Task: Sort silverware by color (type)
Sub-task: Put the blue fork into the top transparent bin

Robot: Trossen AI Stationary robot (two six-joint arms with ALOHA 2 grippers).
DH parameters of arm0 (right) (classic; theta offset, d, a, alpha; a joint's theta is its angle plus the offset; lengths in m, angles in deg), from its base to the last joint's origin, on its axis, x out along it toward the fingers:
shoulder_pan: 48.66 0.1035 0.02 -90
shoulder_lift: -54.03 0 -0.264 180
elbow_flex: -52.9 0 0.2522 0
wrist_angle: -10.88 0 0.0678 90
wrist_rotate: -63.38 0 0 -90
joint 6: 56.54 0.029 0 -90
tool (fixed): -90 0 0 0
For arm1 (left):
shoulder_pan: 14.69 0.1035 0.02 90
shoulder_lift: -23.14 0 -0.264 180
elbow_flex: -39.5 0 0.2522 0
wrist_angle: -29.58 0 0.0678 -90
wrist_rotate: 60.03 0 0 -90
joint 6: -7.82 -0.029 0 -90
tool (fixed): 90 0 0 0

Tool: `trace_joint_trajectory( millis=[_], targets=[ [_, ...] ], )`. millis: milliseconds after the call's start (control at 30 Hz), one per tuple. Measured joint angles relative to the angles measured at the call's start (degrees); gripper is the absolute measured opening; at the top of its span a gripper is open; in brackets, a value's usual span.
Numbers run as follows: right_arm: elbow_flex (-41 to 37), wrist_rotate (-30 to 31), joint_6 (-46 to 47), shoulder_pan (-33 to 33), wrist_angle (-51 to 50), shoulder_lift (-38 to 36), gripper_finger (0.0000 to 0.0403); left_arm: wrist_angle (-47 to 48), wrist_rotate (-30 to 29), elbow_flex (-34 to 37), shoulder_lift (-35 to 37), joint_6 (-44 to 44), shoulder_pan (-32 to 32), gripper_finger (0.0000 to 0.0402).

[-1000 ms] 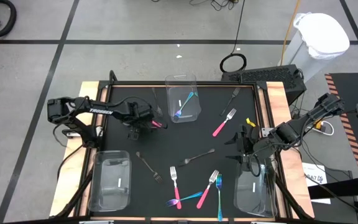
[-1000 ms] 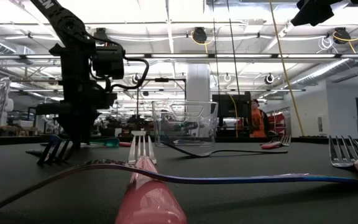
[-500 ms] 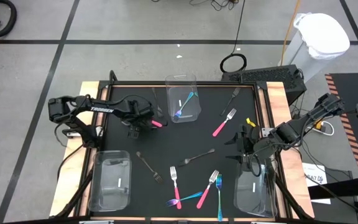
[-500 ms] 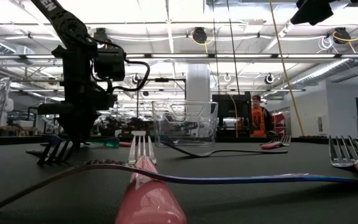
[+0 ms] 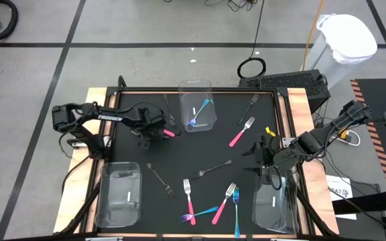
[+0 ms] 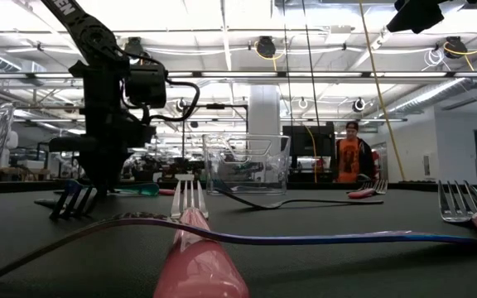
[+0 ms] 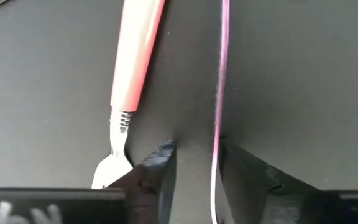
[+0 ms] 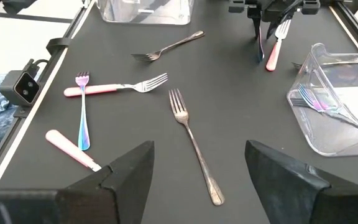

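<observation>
On the black mat at the far left, my left gripper point(image 5: 154, 137) points straight down, open. In its wrist view its fingertips point(image 7: 194, 149) stand on either side of a thin, purple-shimmering utensil point(image 7: 219, 93) that lies flat on the mat. A pink-handled fork point(image 7: 135, 56) with a silver head lies just beside it, outside the fingers. My right gripper point(image 8: 197, 168) hangs open above the table's right side point(image 5: 263, 161), with nothing between its fingers. More silverware lies scattered on the mat. My left gripper has one finger point(image 7: 241, 158) close against the thin utensil's shaft point(image 7: 216, 155) and the other a gap away. Whether it touches the shaft I cannot tell. The fingers come from above and stand across the utensil, which lies on the mat.
A clear bin point(image 5: 197, 107) at the far middle holds teal utensils. Clear bins stand at the near left point(image 5: 119, 194) and near right point(image 5: 273, 204). Loose forks: pink point(image 5: 240, 132), dark point(image 5: 250, 106), point(image 5: 213, 169), point(image 5: 158, 177), and a mixed cluster point(image 5: 220, 204) near the front edge.
Both arms have kept their places. A person in the room behind the table has stepped a little to the right.
</observation>
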Motion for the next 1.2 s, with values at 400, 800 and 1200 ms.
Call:
trace_joint_trajectory(
  millis=[400,800,1200],
  targets=[
    [0.0,0.0,-0.2,0.0,0.0,0.0,0.0247,1.0,1.3,0.0,0.0,-4.0,-0.3,0.0009],
    [0.0,0.0,-0.2,0.0,0.0,0.0,0.0247,0.9,1.0,0.0,0.1,-3.9,-0.5,0.0003],
    [0.0,1.8,-0.7,0.0,0.0,0.0,0.0247,0.0,-4.7,0.5,5.8,1.8,-3.8,0.0001]
  ],
)
